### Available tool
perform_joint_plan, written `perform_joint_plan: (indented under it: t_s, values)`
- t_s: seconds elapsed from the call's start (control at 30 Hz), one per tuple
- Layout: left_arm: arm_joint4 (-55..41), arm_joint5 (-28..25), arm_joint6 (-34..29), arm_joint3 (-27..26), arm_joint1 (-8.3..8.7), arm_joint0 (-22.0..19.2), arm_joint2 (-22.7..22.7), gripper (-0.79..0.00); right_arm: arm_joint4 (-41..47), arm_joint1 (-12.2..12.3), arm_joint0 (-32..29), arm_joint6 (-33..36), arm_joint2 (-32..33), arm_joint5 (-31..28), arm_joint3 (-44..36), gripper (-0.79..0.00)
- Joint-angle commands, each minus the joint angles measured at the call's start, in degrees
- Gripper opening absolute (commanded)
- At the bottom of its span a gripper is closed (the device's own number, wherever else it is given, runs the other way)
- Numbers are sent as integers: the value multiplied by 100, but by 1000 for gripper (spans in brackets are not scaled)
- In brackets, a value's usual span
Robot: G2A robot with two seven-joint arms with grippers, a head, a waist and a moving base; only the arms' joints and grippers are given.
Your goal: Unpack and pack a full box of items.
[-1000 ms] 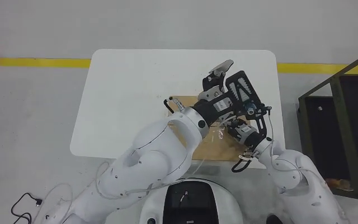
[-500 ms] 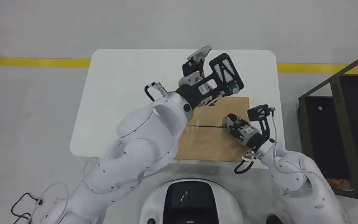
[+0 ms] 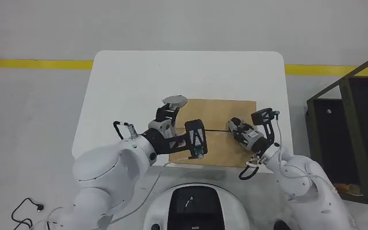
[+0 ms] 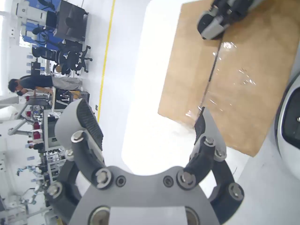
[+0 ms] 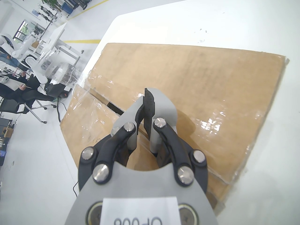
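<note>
A closed cardboard box [image 3: 224, 115] lies flat on the white table [image 3: 132, 86], near its front right, with clear tape along the middle seam [image 5: 112, 107]. My left gripper [image 3: 185, 122] hangs open at the box's left end; in the left wrist view [image 4: 140, 120] one dark finger [image 4: 201, 122] lines up with the seam's end, and the grey one [image 4: 79, 115] is off the box, over the table. My right gripper [image 3: 237, 127] is shut with nothing in it, its tips [image 5: 146, 99] just over the taped seam near the box's right half [image 5: 199, 76]. It also appears in the left wrist view [image 4: 225, 12].
The table's left and far parts are bare white surface. A dark metal rack [image 3: 339, 126] stands on the floor beyond the table's right edge. A yellow floor line [image 3: 46, 64] runs behind the table.
My left arm swung from above the box's far right corner across to its left end and came lower, staying open. The right gripper barely moved.
</note>
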Motion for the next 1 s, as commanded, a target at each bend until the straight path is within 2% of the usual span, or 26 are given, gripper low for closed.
perform_joint_plan:
  t_s: [0.0, 0.13, 0.23, 0.43, 0.5, 0.6, 0.67, 0.73, 0.77, 0.83, 0.9, 0.97]
  values:
    - [410, -229, 234, -23, 65, 164, 70, 0, -9, -2, 1, -1, 1, -8, 4, -785]
    - [1041, -515, 534, -23, 132, 215, 257, 0, -28, -5, -18, -6, 13, -21, 1, -785]
    - [1573, -519, 723, 17, 203, 291, 424, 0, -40, -4, -37, 1, 38, -22, -8, -785]
    - [2168, -142, 1048, 238, 258, 426, 320, 0, -25, -7, -57, 14, 82, -9, -33, -785]
    - [2305, -74, 1137, 328, 268, 450, 324, -65, -22, -9, -61, 13, 88, 1, -37, -785]
    - [2502, -52, 1314, 445, 286, 477, 362, -77, -12, -14, -54, 15, 82, 5, -47, -785]
    - [2588, 15, 1406, 510, 292, 504, 378, -299, -1, -18, -43, 17, 75, 6, -48, -785]
    - [2633, 114, 1454, 568, 290, 535, 395, -425, 2, -22, -36, 16, 69, 10, -47, -785]
    - [2674, 137, 1457, 593, 289, 542, 413, -456, 7, -24, -33, 12, 66, 11, -46, -785]
    - [2830, 158, 1461, 630, 291, 536, 469, -443, 14, -27, -24, 7, 63, 14, -49, -785]
    - [3119, 60, 1528, 648, 307, 490, 567, -471, 10, -29, -17, 1, 71, 20, -43, -785]
    - [3314, 55, 1666, 686, 322, 480, 618, -434, 26, -32, -11, -1, 83, 23, -38, -785]
